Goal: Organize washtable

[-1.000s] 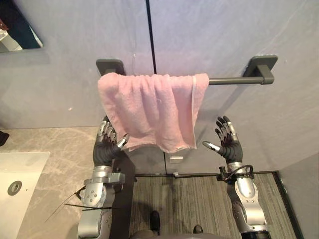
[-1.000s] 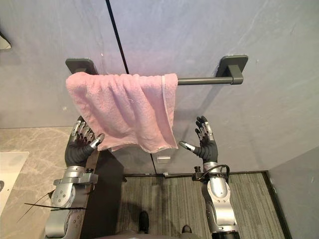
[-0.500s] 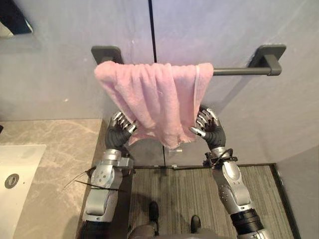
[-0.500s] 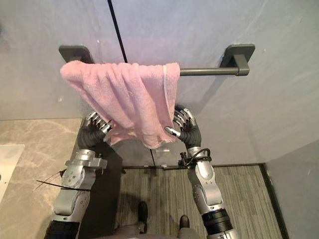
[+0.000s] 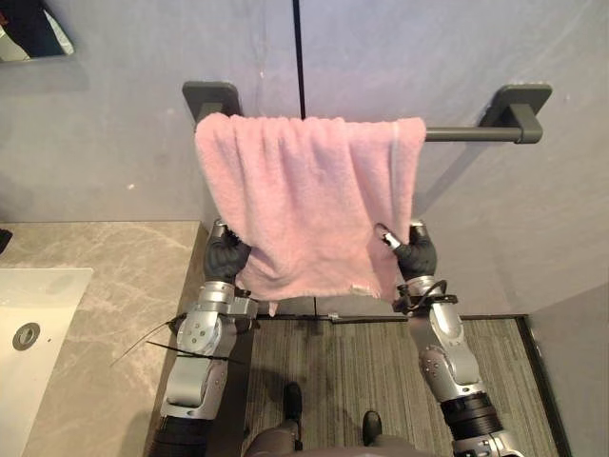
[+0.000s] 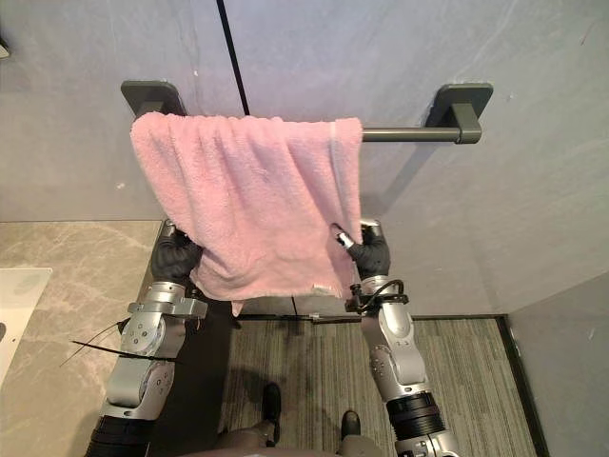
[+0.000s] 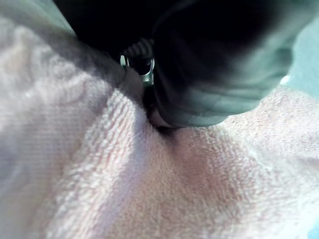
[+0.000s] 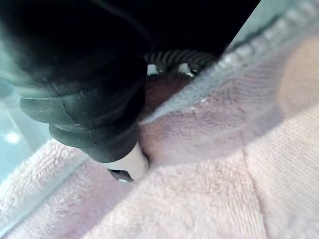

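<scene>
A pink towel (image 5: 309, 200) hangs over a dark grey bar (image 5: 471, 134) on the grey wall, bunched toward the bar's left end. My left hand (image 5: 226, 255) is at the towel's lower left edge, its fingers tucked behind the cloth and curled on it. At the lower right edge my right hand (image 5: 416, 255) pinches the hem, its thumb lying over the front of the cloth. In the left wrist view the towel (image 7: 149, 189) is pressed against my left hand (image 7: 209, 74). The right wrist view shows the towel's hem (image 8: 209, 174) running into my right hand (image 8: 89, 114).
A marble counter (image 5: 105, 276) with a white sink (image 5: 29, 333) lies to the left, close beside my left arm. A mirror corner (image 5: 29, 33) shows at the upper left. Striped floor (image 5: 352, 371) lies below the towel. The bar's right end is bare.
Both hands have moved inward from beside the towel onto its lower edges, and their fingers have curled shut on the cloth. The view has also shifted slightly.
</scene>
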